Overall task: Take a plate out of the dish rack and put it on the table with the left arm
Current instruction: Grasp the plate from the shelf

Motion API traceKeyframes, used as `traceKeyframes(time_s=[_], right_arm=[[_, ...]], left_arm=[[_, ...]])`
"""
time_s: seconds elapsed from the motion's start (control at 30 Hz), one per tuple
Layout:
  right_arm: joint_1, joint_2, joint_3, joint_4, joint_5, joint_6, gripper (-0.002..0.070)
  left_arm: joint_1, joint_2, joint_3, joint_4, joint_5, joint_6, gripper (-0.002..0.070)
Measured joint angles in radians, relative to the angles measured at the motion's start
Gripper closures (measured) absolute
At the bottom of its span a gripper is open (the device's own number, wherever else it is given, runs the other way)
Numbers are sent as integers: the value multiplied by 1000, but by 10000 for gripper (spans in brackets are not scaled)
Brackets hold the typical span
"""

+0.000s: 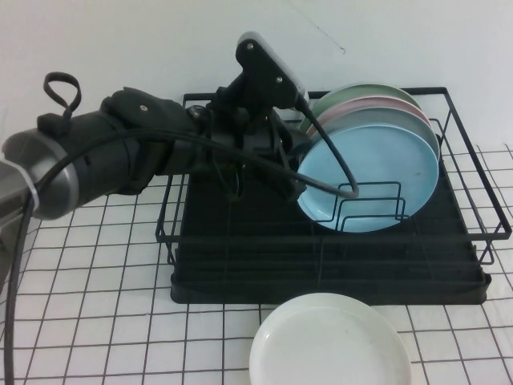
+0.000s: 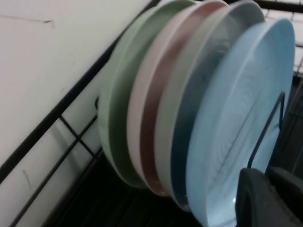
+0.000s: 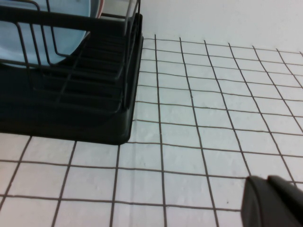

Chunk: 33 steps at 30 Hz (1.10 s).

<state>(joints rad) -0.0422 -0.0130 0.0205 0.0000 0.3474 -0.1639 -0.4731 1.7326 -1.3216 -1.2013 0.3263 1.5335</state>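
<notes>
Left gripper (image 1: 298, 172) beside the blue plate (image 1: 377, 172) in the dish rack (image 1: 321, 265) near the bench's (image 1: 96, 265) far edge. Right gripper (image 3: 277, 201) low over the bench. Cannot tell on the left set of fingers; the right set is shut on nothing.

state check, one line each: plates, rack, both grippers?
plate: upright in dish rack, frontmost of the stack
white plate: flat on table, in front of the rack
left gripper: at the blue plate's left rim
right gripper: low over bare table, beside the rack
</notes>
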Motion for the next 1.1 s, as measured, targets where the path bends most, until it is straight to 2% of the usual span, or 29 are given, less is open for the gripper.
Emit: traceKeyframes(time_s=[0.1, 0.27, 0.37, 0.53, 0.67, 0.97, 1.1], right_arm=[[0, 0, 0, 0, 0, 0, 679], [0, 0, 0, 0, 0, 0, 679], [0, 0, 0, 0, 0, 0, 679], [0, 0, 0, 0, 0, 0, 679], [0, 0, 0, 0, 0, 0, 679], [0, 0, 0, 0, 0, 0, 679], [0, 0, 0, 0, 0, 0, 679]], left_arm=[[0, 25, -2, -22, 31, 131, 594], [0, 51, -2, -158, 62, 352, 341], [0, 66, -3, -282, 37, 492, 283], [0, 107, -3, -443, 22, 697, 295], [0, 141, -13, -491, 15, 801, 324], [0, 220, -77, -499, 17, 836, 351], [0, 237, -83, -501, 20, 839, 418]])
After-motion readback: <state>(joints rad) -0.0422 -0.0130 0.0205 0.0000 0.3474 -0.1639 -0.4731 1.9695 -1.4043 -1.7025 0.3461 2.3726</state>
